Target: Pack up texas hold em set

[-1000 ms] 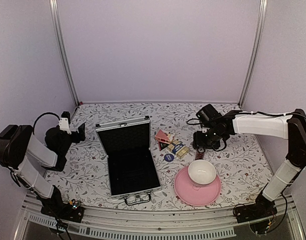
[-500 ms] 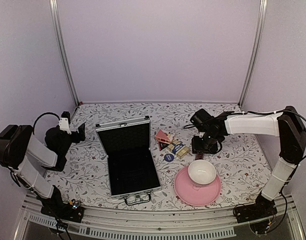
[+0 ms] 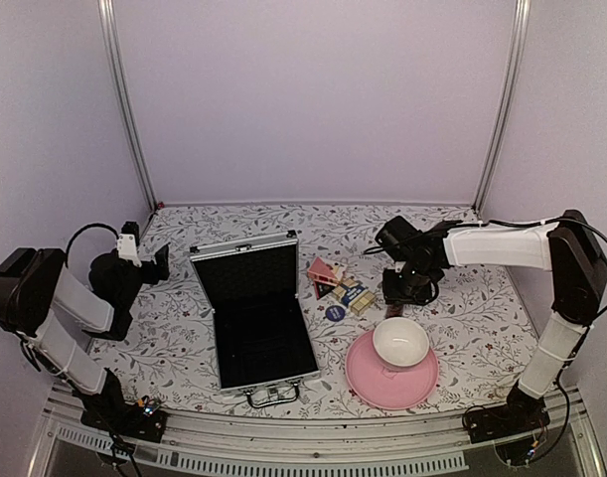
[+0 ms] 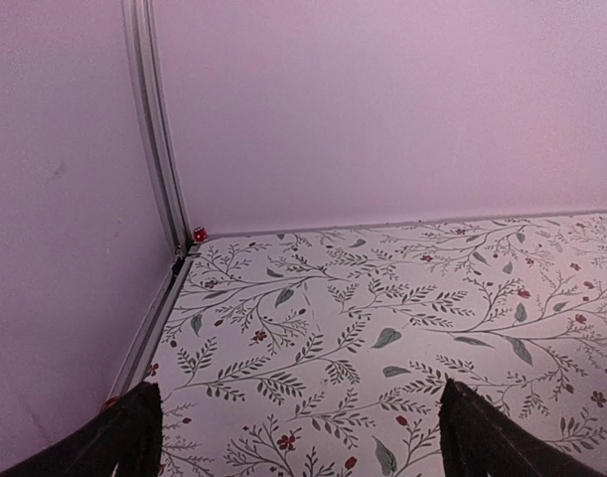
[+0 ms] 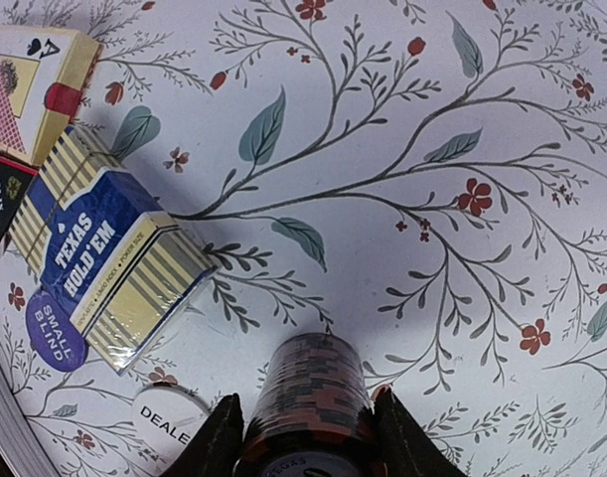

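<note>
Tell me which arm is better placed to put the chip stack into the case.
Right. The right hand grips the chip stack, right of the open case; the left hand is open, empty, and on the case's far side.

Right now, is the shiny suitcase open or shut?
Open. The silver briefcase lies on the table with its lid swung back, and its black lining shows in both halves.
</note>
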